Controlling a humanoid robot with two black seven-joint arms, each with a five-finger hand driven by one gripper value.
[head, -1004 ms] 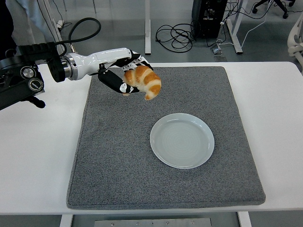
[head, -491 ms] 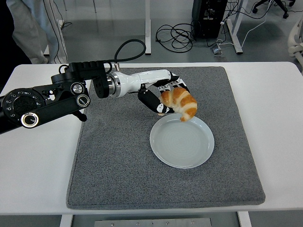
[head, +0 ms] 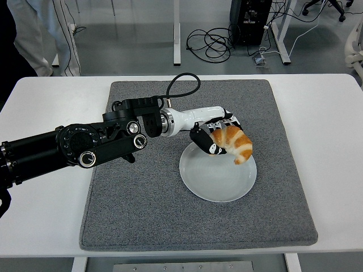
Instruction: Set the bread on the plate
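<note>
White table [head: 326,130] carries a dark grey, coarse-textured rectangular felt mat [head: 147,204]; nothing lies between hand and dish, mat bare around it. Behind the table at 12 o'clock: coiled black cables on the floor [head: 212,42], a black box-shaped unit [head: 249,20], white desk legs [head: 282,34]; a person's light trouser legs [head: 42,34] at 11 o'clock. Left hand [head: 218,136], black fingers on a glossy white forearm, grips the golden-brown curved croissant [head: 235,144], held above the 1 o'clock part of the round pale blue-grey glazed plate [head: 210,184], contact with plate unclear. Versus half a second ago, arm has reached further right, croissant has gone from plate's 12 o'clock rim to over its upper right. Right hand not visible.
</note>
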